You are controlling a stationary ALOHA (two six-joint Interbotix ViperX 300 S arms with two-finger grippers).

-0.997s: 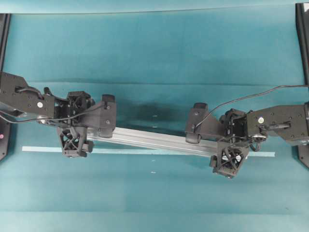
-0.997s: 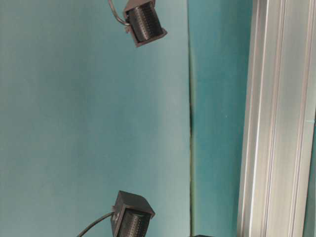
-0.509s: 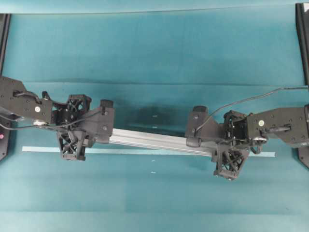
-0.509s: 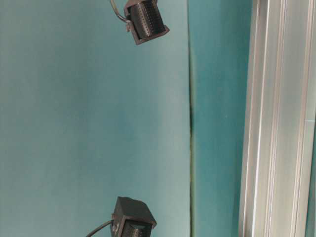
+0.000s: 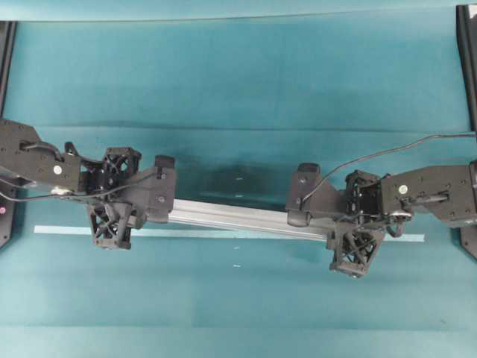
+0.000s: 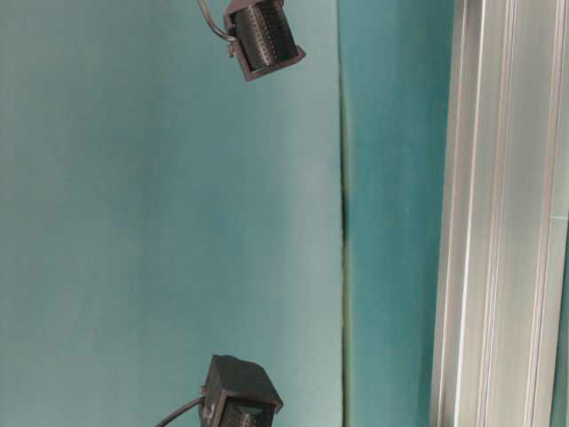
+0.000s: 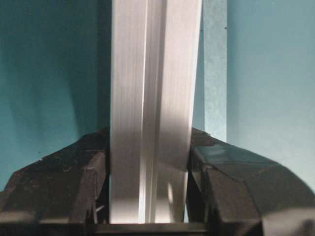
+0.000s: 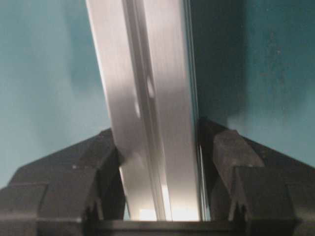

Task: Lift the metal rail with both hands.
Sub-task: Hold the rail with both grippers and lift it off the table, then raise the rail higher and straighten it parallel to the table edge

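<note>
Long straight silver aluminium rail (image 5: 238, 218) with lengthwise grooves lies slightly aslant on the teal cloth-covered surface (image 5: 238, 74), its left end a touch farther back than its right. A thin pale-teal tape strip (image 5: 63, 230) runs just in front of the rail, likely a placement guide.

Left black wedge-fingered pincer (image 7: 150, 169) is closed onto the rail near its left end: both fingers press the rail's flanks, no gap visible in the wrist view. Right black pincer (image 8: 157, 157) is likewise clamped near the right end, fingers hard against both sides.

Grips sit well apart, one toward each end, which should keep the long bar level and stop it pivoting when raised.

Whether the rail has left the surface yet is hard to tell from overhead; the dark shadow behind it is inconclusive. Judged stage: grasp secured, lift pending.
</note>
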